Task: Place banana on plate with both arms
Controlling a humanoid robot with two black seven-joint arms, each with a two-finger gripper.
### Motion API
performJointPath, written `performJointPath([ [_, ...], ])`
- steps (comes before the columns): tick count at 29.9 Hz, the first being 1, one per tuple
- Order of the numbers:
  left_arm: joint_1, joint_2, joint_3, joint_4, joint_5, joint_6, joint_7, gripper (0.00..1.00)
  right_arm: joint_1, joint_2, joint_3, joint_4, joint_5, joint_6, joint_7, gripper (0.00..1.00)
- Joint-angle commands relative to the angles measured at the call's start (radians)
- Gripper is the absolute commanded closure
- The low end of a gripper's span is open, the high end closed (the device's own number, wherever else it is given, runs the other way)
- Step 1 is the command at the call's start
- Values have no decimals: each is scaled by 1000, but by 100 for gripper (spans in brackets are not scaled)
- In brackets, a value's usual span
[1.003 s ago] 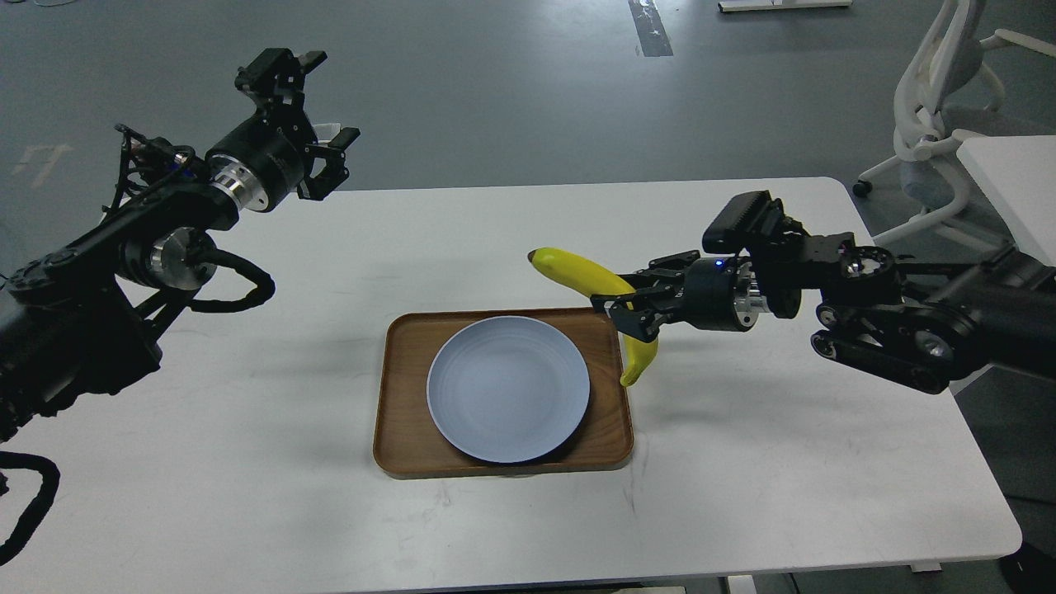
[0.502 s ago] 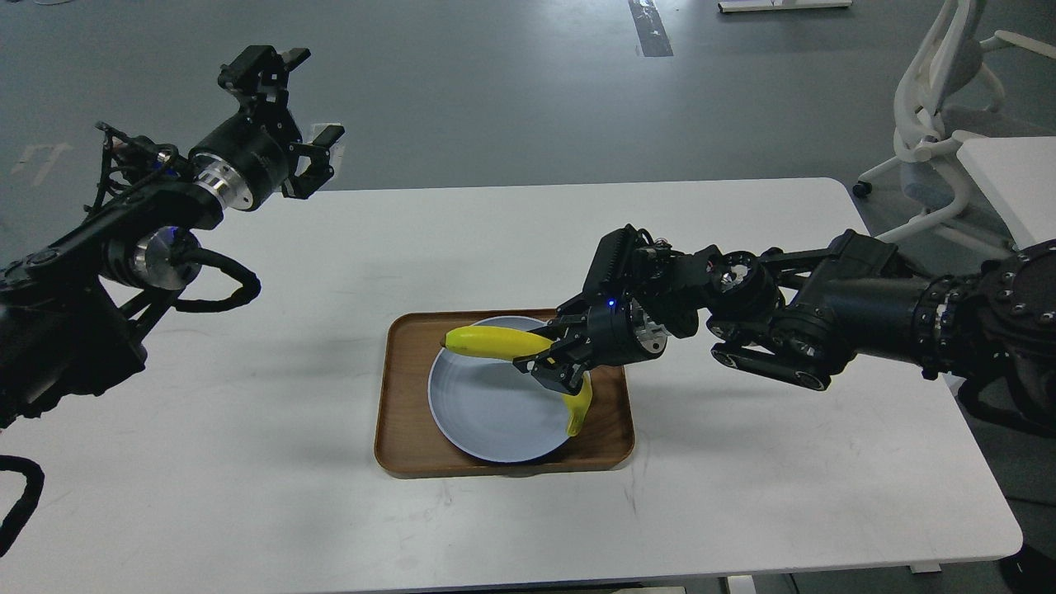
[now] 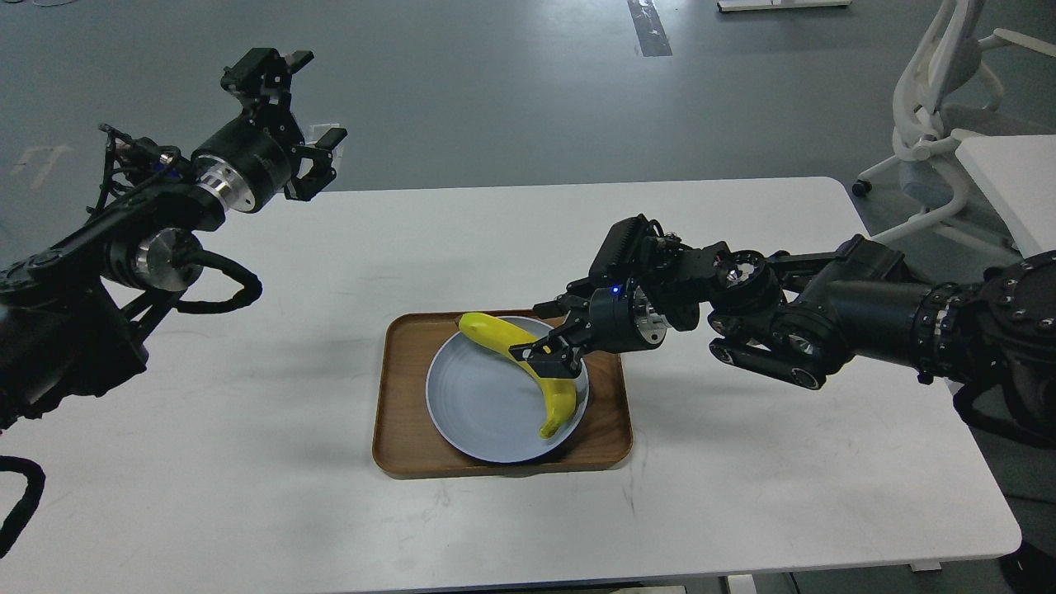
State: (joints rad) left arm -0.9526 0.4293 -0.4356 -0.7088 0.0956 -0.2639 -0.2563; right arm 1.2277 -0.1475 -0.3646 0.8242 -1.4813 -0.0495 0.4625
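The yellow banana (image 3: 554, 394) lies along the right side of the pale blue-grey plate (image 3: 478, 404), its dark tip towards the plate's far edge. My right gripper (image 3: 548, 356) comes in from the right and is open at the banana's middle, low over the plate. My left gripper (image 3: 305, 101) is open and empty, raised high beyond the table's far left edge, well away from the plate.
The plate sits in a brown wooden tray (image 3: 404, 429) in the middle of the white table (image 3: 247, 462). A white office chair (image 3: 932, 124) and another white table's corner (image 3: 1011, 177) stand at the far right, off the table.
My right gripper carried the banana left from beside the tray to over the plate and lowered it, turning it so that it now lies along the plate. The left arm drew back slightly.
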Motion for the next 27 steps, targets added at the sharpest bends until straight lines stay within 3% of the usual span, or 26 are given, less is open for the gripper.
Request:
performJointPath([
  [1,-2,0,0,-3,1,0,2,2,12,-4,61,0,140,4,-45,4],
  [4,-2,0,0,-8,1,-2,2,2,16,-33,145,-2,297,17,-74,3],
  [14,67,-4,-12,-12,-16,-83,-1,2,-69,-199,545,12,1319,114,-209,3],
  [19,116,-1,-52,-12,-20,-121,-1,2,-206,-208,783,9,1487,114,-277,0],
  [21,156,0,-92,-12,-19,-158,-1,2,-279,-205,869,9,1495,112,-332,0],
  [27,204,0,-143,-12,-19,-202,-1,2,-339,-204,958,13,1498,109,-357,0],
])
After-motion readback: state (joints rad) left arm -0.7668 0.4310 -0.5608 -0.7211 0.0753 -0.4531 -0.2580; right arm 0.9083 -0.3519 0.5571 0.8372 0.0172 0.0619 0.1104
